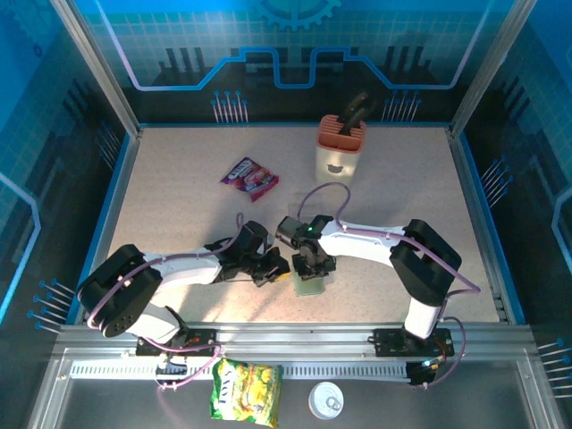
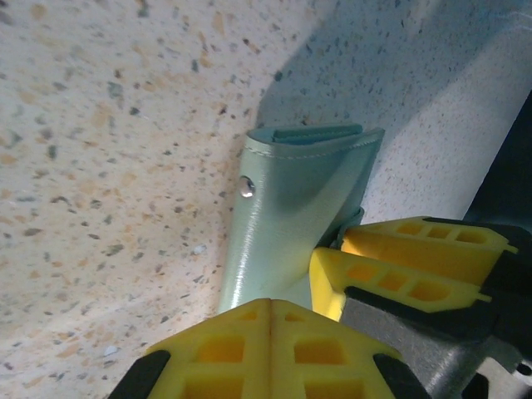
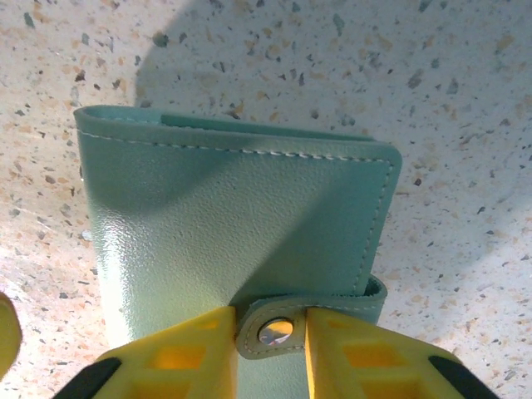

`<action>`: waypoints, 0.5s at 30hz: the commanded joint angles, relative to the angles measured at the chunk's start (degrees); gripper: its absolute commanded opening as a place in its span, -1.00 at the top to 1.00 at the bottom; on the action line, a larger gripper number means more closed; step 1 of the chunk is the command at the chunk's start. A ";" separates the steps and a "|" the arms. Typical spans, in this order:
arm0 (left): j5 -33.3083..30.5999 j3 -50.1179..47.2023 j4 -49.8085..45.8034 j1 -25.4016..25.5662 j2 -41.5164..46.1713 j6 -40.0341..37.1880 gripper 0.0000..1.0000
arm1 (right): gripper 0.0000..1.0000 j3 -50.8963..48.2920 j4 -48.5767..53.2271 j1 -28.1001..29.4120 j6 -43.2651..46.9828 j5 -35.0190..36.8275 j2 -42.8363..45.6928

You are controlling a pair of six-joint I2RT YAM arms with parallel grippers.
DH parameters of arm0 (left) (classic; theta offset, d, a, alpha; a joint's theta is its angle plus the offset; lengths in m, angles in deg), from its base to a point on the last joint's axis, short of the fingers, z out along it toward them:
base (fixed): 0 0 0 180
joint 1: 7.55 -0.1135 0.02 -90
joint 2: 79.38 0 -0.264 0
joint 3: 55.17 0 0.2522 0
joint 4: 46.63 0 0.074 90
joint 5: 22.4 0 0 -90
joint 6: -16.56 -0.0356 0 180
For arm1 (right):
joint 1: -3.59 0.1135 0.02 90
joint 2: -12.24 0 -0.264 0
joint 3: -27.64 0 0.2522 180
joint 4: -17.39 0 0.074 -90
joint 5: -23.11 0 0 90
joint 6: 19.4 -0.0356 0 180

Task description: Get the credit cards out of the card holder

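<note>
The card holder [image 1: 309, 284] lies shut on the speckled table between the two arms, a grey-green wallet [image 3: 241, 224] with white stitching. Its snap strap [image 3: 274, 331] wraps round one edge, and my right gripper [image 3: 270, 320] stands over it with its yellow fingers still open over the strap, closing. My left gripper [image 2: 270, 303] is shut, fingers touching each other, with its tips just beside the holder. The right gripper's fingers [image 2: 391, 274] show beside it in the left wrist view. The credit cards are hidden inside the holder.
A beige knife block [image 1: 340, 147] stands at the back, with a purple-red snack packet [image 1: 249, 174] to its left. In front of the arm bases lie a yellow snack bag [image 1: 246, 391] and a white lid [image 1: 326, 400]. Blue walls ring the table.
</note>
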 commanded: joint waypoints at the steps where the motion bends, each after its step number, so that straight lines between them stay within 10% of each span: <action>1: -0.89 3.13 -2.15 1.30 -1.41 1.10 1.00 | 0.55 -3.47 -4.23 -0.69 0.25 -3.23 -2.53; 15: -3.87 7.49 -0.61 6.16 -9.99 5.58 1.00 | 0.86 -12.61 -13.92 -5.81 1.30 -10.23 1.47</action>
